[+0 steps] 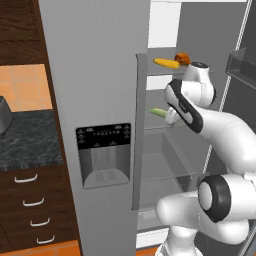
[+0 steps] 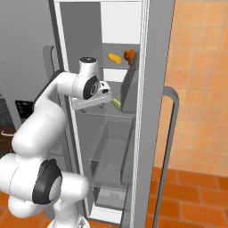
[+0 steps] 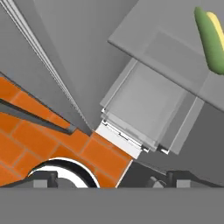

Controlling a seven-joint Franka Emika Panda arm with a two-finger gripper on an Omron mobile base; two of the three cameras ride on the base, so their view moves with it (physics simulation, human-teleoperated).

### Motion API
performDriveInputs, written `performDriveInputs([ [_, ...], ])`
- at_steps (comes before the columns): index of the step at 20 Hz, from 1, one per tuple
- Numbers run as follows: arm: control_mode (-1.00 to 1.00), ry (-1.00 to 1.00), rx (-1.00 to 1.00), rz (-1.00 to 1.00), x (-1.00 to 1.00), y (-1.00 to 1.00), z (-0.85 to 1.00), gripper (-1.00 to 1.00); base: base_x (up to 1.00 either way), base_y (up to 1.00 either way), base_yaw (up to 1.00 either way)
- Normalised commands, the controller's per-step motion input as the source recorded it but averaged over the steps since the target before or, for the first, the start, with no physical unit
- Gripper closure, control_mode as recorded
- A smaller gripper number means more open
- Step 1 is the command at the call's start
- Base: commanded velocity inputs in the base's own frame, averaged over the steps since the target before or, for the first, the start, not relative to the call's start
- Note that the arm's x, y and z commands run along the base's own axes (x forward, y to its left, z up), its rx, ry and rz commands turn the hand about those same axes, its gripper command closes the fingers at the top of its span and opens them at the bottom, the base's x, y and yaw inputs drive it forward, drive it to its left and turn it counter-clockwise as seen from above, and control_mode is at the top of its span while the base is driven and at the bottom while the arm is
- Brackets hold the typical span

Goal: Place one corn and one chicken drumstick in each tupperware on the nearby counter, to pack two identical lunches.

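Open fridge [image 2: 120, 133] interior, plain cob [image 2: 114, 58] beside drumstick [image 2: 129, 55] on upper shelf, husked cob [image 2: 116, 103] one shelf lower (green leaves showing), gripper [image 2: 106, 99] beside it, jaws released, empty.

Standing open: grey fridge [image 2: 147, 133], shelves showing; orange tile floor [image 2: 191, 196] and wall [image 2: 200, 67] surrounding; dark cabinets [image 1: 30, 210] flanking.
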Motion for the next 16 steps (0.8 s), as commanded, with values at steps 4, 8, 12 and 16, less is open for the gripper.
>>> performDriveInputs([
  [4,-1.00,-0.25,-0.08,0.10,0.13,-0.22,-0.52,-1.00,0.00,0.00,0.00],
  [8,-1.00,-0.35,-0.02,0.00,0.25,-0.06,-0.27,-1.00,0.00,0.00,0.00],
  [12,-1.00,-0.30,0.00,0.00,0.26,0.00,-0.06,-1.00,0.00,0.00,0.00],
  [16,-1.00,-0.16,0.00,0.00,0.50,-0.05,0.06,-1.00,0.00,0.00,0.00],
])
